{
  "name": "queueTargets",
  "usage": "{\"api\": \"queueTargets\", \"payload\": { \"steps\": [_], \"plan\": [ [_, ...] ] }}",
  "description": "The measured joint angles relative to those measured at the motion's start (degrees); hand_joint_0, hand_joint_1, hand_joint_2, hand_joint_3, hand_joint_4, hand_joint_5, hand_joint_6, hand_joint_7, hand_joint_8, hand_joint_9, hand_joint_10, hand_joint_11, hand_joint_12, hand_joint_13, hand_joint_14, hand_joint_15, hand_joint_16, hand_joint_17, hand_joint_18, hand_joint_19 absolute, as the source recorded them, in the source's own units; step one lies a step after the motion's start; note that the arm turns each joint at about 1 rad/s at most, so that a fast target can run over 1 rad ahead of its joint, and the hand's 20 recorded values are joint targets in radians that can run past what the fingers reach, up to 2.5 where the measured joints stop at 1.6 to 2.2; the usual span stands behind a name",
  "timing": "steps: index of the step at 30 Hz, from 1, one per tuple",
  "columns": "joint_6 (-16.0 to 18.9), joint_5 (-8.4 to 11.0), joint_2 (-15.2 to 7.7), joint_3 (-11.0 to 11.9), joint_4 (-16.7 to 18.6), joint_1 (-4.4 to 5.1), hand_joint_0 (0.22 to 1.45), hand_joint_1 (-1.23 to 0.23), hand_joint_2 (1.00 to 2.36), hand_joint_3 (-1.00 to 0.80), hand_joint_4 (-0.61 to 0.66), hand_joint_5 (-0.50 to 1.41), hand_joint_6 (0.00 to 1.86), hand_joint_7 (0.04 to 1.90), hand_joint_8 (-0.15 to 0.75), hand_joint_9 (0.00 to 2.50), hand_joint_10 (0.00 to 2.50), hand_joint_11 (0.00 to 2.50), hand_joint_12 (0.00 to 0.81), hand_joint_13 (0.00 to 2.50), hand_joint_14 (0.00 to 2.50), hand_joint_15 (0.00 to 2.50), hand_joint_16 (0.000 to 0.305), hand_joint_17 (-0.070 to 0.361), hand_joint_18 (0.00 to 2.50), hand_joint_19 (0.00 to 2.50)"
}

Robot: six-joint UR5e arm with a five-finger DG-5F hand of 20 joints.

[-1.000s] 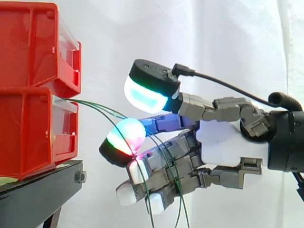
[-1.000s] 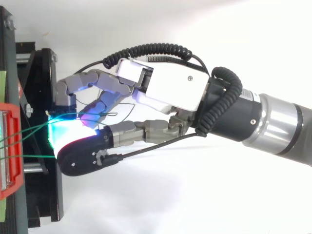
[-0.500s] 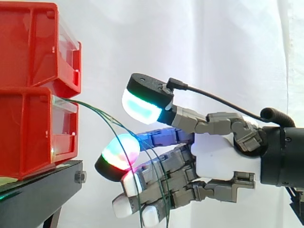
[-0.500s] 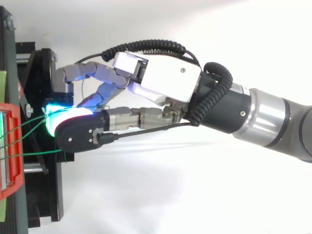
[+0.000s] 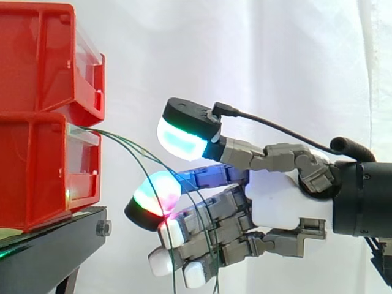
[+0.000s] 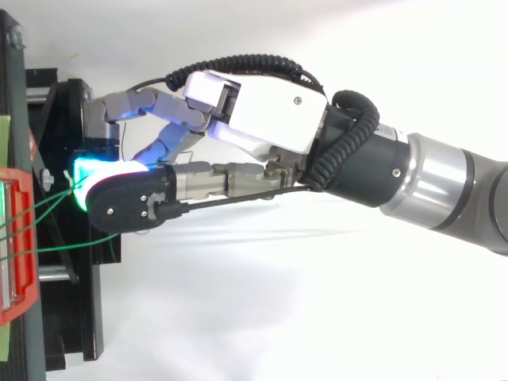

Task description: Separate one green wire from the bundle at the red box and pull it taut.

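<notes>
The hand (image 5: 288, 199) is loosely open beside the lower red bin (image 5: 37, 171), its thumb pad (image 5: 182, 139) and the glowing finger pad (image 5: 156, 193) below it apart and gripping nothing. The green wires (image 5: 125, 141) leave the bin's front, arc down through that gap and drape slack across the lower fingers.

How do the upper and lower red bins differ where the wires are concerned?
The upper red bin has no wires at its front. The green wires leave the lower red bin at its top front edge. The upper red bin sits on the lower one, while the lower red bin rests on the black stand. Both are red with a clear front panel.
</notes>
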Motion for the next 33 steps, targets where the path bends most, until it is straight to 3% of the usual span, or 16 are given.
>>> {"api": "queueTargets", "payload": {
  "steps": [11, 22, 26, 30, 33],
  "plan": [
    [0.7, -0.69, 0.0, 3.8, -6.5, -0.07, 0.6, -0.58, 1.02, -0.27, 0.2, -0.2, 0.79, 1.21, 0.318, 1.05, 0.02, 0.66, 0.355, 0.98, 0.02, 0.45, 0.049, 0.11, 0.83, 0.69],
    [1.1, -0.94, 0.1, 5.8, -7.5, 0.18, 0.6, -0.66, 1.02, -0.17, 0.2, -0.21, 0.84, 1.19, 0.322, 1.05, 0.02, 0.71, 0.358, 0.97, 0.02, 0.45, 0.049, 0.111, 0.83, 0.68],
    [1.1, -1.12, 0.1, 6.6, -8.0, 0.21, 0.59, -0.69, 1.02, -0.25, 0.23, -0.21, 0.84, 1.17, 0.321, 1.06, 0.02, 0.7, 0.359, 0.97, 0.02, 0.45, 0.05, 0.111, 0.83, 0.69],
    [1.4, -1.47, 0.3, 7.4, -9.6, 0.25, 0.55, -0.5, 1.0, -0.48, 0.23, -0.2, 0.85, 1.17, 0.33, 1.11, 0.02, 0.68, 0.362, 0.99, 0.02, 0.45, 0.051, 0.115, 0.85, 0.69],
    [1.6, -1.63, 0.5, 7.7, -10.8, 0.24, 0.53, -0.38, 1.0, -0.5, 0.23, -0.19, 0.84, 1.17, 0.336, 1.12, 0.02, 0.69, 0.368, 1.0, 0.02, 0.45, 0.052, 0.117, 0.86, 0.68]
  ]
}}
